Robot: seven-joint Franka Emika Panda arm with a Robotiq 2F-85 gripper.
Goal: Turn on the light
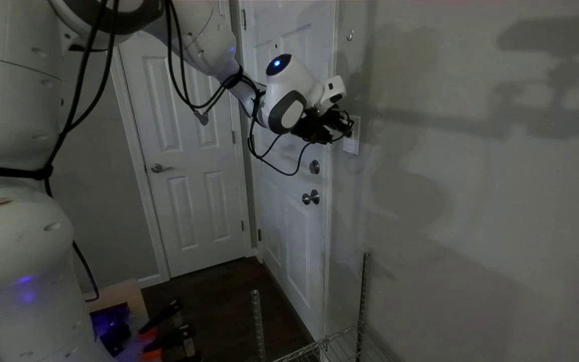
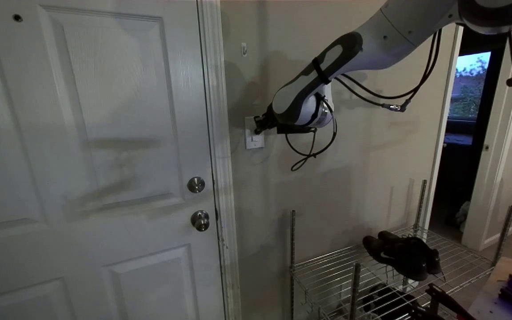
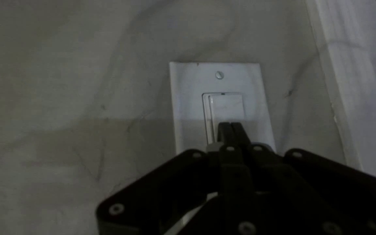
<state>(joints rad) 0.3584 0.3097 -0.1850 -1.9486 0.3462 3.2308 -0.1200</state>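
Note:
The light switch is a pale upright wall plate (image 3: 188,98) with a rectangular rocker (image 3: 228,106). The plate shows in both exterior views, beside the door frame (image 1: 352,145) (image 2: 254,142). My gripper (image 3: 231,124) is black, its two fingertips together with nothing between them. In the wrist view the tips lie over the rocker, and the fingers hide the plate's lower part. In both exterior views the gripper (image 1: 346,126) (image 2: 258,124) is right at the plate. I cannot tell whether the tips touch the rocker. No lamp is in view.
A white door (image 2: 127,111) with a round knob (image 2: 200,220) and deadbolt (image 2: 196,184) stands beside the plate. A small hook (image 2: 244,49) is on the wall above. A wire rack (image 2: 327,264) with dark shoes (image 2: 402,255) stands below. Loose cables (image 1: 289,173) hang under the wrist.

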